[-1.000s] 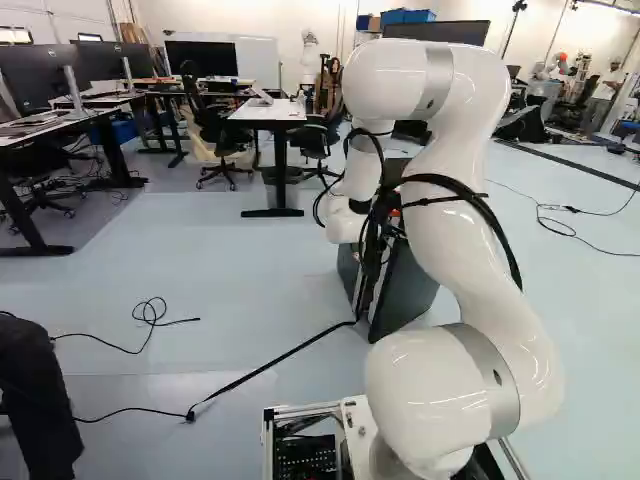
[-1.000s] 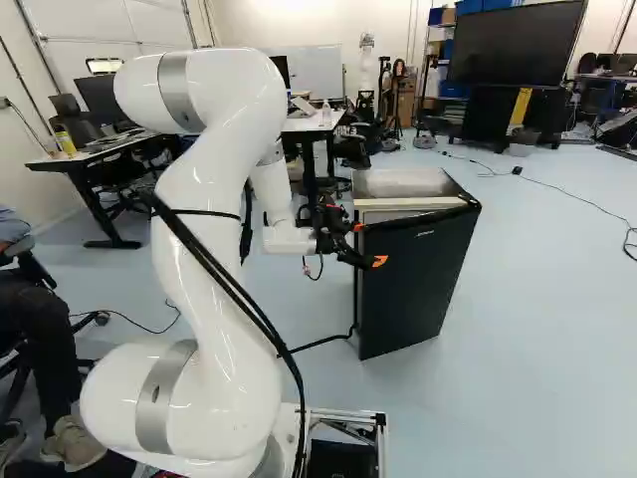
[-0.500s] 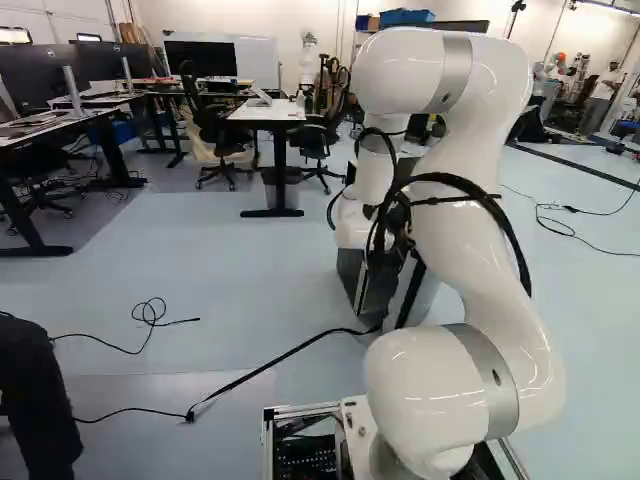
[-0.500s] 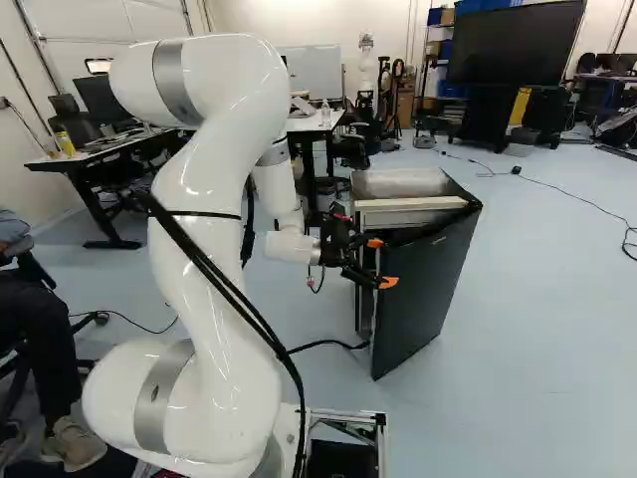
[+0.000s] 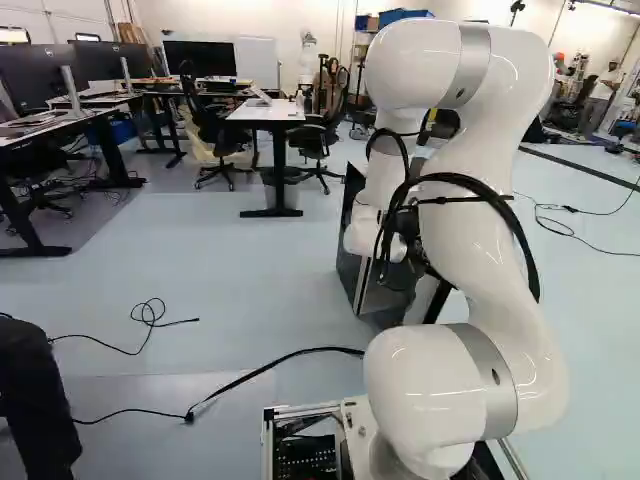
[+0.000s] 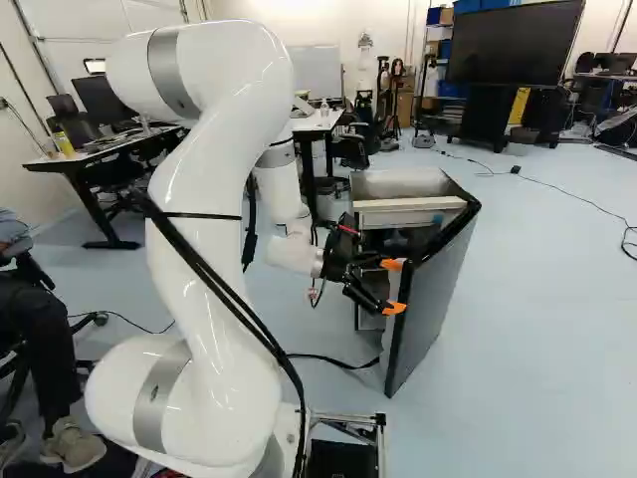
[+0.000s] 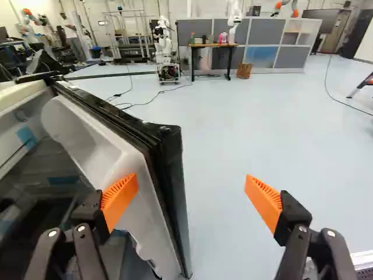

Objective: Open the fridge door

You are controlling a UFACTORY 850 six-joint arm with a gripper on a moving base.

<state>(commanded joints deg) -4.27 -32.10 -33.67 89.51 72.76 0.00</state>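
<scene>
Fridge door (image 6: 430, 309) is standing partly open and upright, its hinge side lying farther from the claw than its free edge. With twelve o'clock running straight out from the gripper (image 7: 191, 195), the top edge is receding toward ten to eleven o'clock, and the cavity of the fridge (image 6: 398, 183) is lying toward nine to ten. The free edge is standing between the fingers, nearer the door-side finger (image 7: 119, 198), which is overlapping the inner liner (image 7: 108, 157); contact is not confirmed. The opposite finger (image 7: 265, 201) is standing well clear of the outer face. The claw is standing wide apart, gripping nothing.

In this assessment, the opening step is well under way, and the coming move is calling for pressure on the liner side, toward twelve to two o'clock. Slipping off the free edge is posing the main risk.

The wrist view is showing the moulded liner in detail; the left base view is hiding the fingers behind the arm (image 5: 465, 240). The left base view alone is showing the looped cable (image 5: 150, 312), lying at about ten o'clock from the base. The wrist view is also showing another robot (image 7: 163, 44), well apart from the work.
</scene>
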